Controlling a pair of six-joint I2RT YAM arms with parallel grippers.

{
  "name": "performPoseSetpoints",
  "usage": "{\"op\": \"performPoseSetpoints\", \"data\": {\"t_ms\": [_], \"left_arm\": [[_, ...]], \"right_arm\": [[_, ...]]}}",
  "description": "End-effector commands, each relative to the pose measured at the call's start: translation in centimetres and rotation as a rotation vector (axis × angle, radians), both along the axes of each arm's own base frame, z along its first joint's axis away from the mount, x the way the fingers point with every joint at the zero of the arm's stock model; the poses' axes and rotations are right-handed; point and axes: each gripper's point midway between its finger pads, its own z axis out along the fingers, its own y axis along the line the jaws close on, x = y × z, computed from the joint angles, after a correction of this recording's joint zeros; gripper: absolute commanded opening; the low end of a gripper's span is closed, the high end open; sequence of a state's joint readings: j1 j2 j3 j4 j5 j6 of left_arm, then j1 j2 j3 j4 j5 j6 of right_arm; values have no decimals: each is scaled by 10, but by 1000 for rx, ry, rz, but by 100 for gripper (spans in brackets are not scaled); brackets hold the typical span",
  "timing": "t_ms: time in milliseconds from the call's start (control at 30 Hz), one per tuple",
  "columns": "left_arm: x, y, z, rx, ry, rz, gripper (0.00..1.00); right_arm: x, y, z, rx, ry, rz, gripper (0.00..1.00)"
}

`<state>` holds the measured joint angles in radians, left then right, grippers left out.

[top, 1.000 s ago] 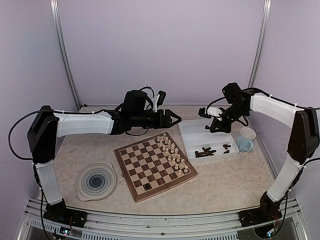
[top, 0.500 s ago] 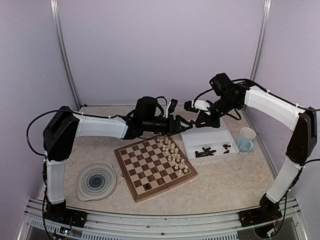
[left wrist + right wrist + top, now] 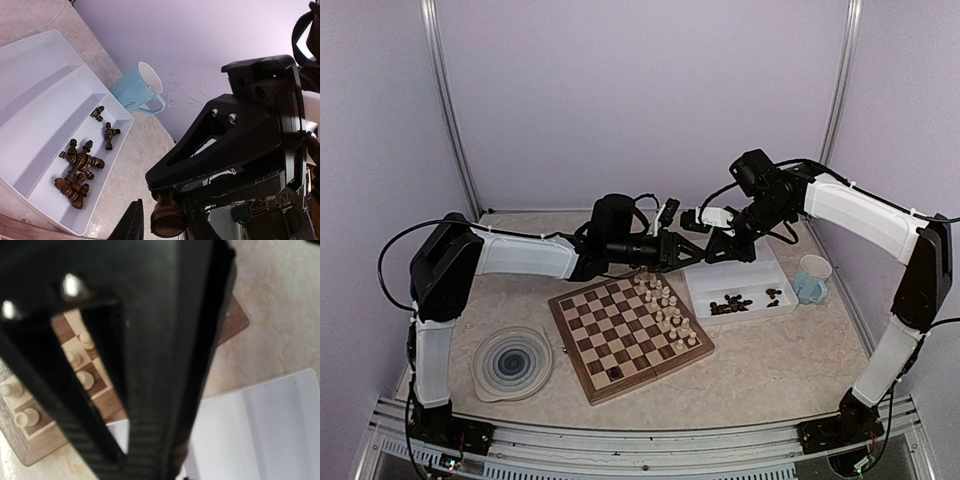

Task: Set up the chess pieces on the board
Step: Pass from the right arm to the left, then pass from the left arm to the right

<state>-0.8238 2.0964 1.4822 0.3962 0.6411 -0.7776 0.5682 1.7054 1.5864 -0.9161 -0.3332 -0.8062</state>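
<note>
The board (image 3: 625,330) lies mid-table with pale chess pieces (image 3: 665,305) standing along its right side and one dark piece (image 3: 613,372) near its front edge. Both grippers meet in the air over the gap between the board and the tray. My right gripper (image 3: 708,250) is shut on the top of a dark chess piece (image 3: 167,217), whose base hangs down. My left gripper (image 3: 165,225) has its jaws either side of that base. A thin gap still shows at its left finger (image 3: 131,222). The right wrist view is mostly blurred black fingers.
A white two-compartment tray (image 3: 720,272) right of the board holds several loose dark pieces (image 3: 77,167) in its near compartment. A pale blue mug (image 3: 810,278) stands right of the tray. A round blue-swirl plate (image 3: 512,362) lies at the front left.
My left arm has reached to the right and my right arm has swung left from the tray with the dark piece. They now meet, and the left jaws have narrowed round the piece.
</note>
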Motion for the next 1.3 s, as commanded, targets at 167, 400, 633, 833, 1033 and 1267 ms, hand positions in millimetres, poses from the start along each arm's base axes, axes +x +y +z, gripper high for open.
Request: {"op": "performPoseSetpoints", "data": {"t_ms": [167,400,633,833,1033,1267], "left_arm": [[-4,2,16,-81,-53,-32,13],[-13,21,52,-204,-209,28,12],[-15,35,99,-362,-312,107,12],[-12,27,103,-412,-279,92,12],[-17,16,104,-416,-282,65,12],[-19,7,96,-395,-272,51,12]], "right_arm": [[-13,4,36,99,-23,36,26],[14,-37,142,734,247,-71,58],[15,-49,104,937,667,-150,59],[-1,-28,91,920,759,-111,65],[-9,-9,88,898,799,-77,67],[-12,1,90,894,830,-36,59]]}}
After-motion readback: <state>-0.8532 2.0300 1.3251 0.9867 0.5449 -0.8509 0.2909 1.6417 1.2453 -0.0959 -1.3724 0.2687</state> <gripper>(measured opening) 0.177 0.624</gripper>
